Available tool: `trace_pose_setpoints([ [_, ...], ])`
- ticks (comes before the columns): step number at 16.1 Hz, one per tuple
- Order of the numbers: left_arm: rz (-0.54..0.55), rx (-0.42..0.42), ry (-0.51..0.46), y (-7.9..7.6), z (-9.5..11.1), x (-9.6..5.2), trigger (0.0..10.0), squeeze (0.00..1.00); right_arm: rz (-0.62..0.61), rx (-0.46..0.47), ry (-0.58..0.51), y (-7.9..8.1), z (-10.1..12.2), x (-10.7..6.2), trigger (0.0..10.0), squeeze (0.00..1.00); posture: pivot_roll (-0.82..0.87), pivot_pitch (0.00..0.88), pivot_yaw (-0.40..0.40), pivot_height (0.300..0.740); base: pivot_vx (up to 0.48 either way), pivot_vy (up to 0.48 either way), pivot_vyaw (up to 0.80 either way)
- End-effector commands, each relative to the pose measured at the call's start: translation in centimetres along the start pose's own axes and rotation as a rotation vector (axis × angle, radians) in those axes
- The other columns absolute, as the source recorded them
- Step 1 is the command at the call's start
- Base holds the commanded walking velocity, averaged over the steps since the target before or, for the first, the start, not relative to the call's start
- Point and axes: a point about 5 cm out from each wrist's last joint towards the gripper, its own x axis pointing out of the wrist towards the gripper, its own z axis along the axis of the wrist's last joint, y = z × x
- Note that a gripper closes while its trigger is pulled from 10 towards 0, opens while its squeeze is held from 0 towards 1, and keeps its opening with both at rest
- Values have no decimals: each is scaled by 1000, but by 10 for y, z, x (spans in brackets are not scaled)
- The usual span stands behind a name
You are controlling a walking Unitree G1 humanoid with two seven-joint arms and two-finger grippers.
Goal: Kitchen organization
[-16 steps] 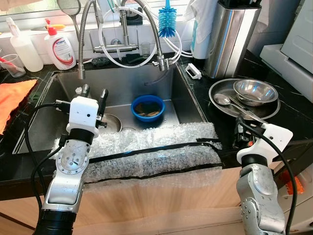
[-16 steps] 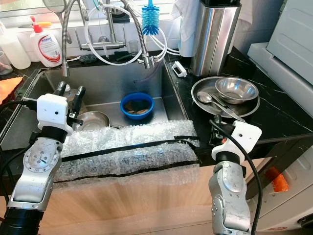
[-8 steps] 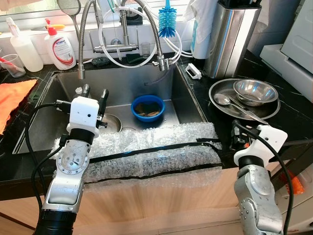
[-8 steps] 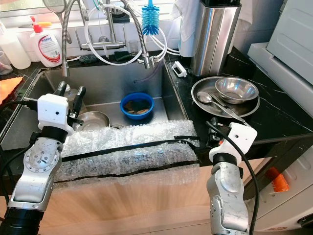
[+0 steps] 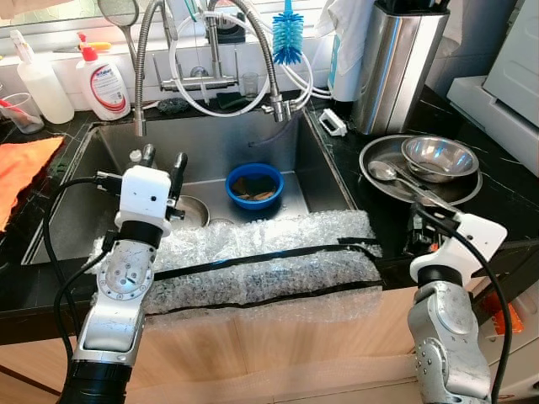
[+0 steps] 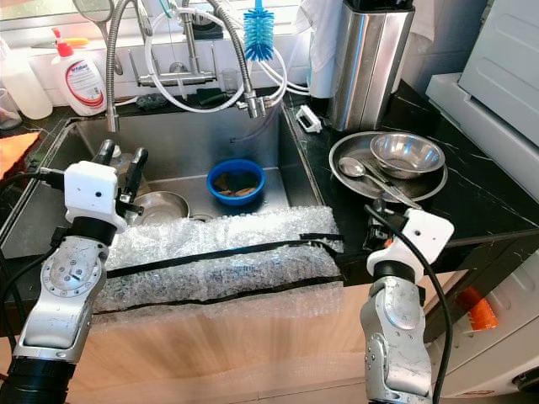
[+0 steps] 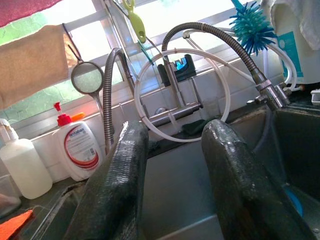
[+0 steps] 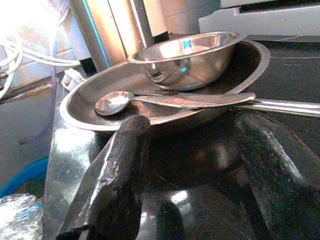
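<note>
A: Where is the right hand (image 8: 192,170)?

B: Low over the black tabletop (image 5: 497,181), just in front of the steel plate (image 8: 90,105). Its two black fingers (image 8: 112,180) stand apart with nothing between them, and the plate's near rim lies just beyond the tips.

A: What sits on that plate?

B: A small steel bowl (image 5: 439,157) rests on its far half. A spoon (image 8: 112,102) lies across the near part, bowl end toward the sink, with what looks like a fork (image 8: 220,99) beside it; the handles stick out past the plate's edge.

A: And the left hand (image 5: 162,162)?

B: Raised over the left part of the sink (image 5: 210,143), fingers (image 7: 117,185) spread, holding nothing. They point toward the faucet (image 7: 172,85) with its coiled hoses at the back wall.

A: What is in the sink?

B: A blue bowl (image 5: 254,185) stands near the middle of the basin with brownish bits inside. A round steel dish (image 6: 162,205) lies just beside the left hand. Bubble wrap (image 5: 269,261) with black tape strips covers the sink's front edge.

A: Further out?

B: A blue bottle brush (image 5: 287,38) hangs by the faucet, a white soap bottle (image 5: 105,82) with a red pump stands behind the sink's left corner, an orange cloth (image 5: 21,172) lies far left, and a tall steel canister (image 5: 396,63) stands behind the plate.
</note>
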Motion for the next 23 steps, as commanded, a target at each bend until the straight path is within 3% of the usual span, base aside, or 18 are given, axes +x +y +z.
trace_pose_setpoints([
  [1, 10, 18, -26, 1, 5, 4, 10000, 0, 29, 21, -21, 6, 4, 1, 10000, 0, -71, 0, 12, 740, 0, 0, 0],
  [5, 14, 20, -27, 2, 5, 4, 10000, 0, 76, 19, -40, 13, 7, 1, 10000, 0, -70, 0, 9, 740, 0, 0, 0],
  [13, 16, 21, -22, 2, 3, 3, 10000, 0, 284, -25, -18, 39, 2, -6, 10000, 0, -70, 0, 7, 740, 0, 0, 0],
  [19, 13, 21, -17, 1, 2, 3, 10000, 0, 263, -46, -25, 37, 2, -6, 10000, 0, -71, 0, 7, 740, 0, 0, 0],
  [21, 10, 21, -15, 0, 1, 3, 10000, 0, 269, -93, 38, 37, -8, -6, 10000, 0, -71, 0, 6, 740, 0, 0, 0],
  [23, 9, 25, -17, 0, 2, 2, 10000, 0, 286, -79, 53, 37, -10, -8, 10000, 0, -71, 0, 6, 740, 0, 0, 0],
])
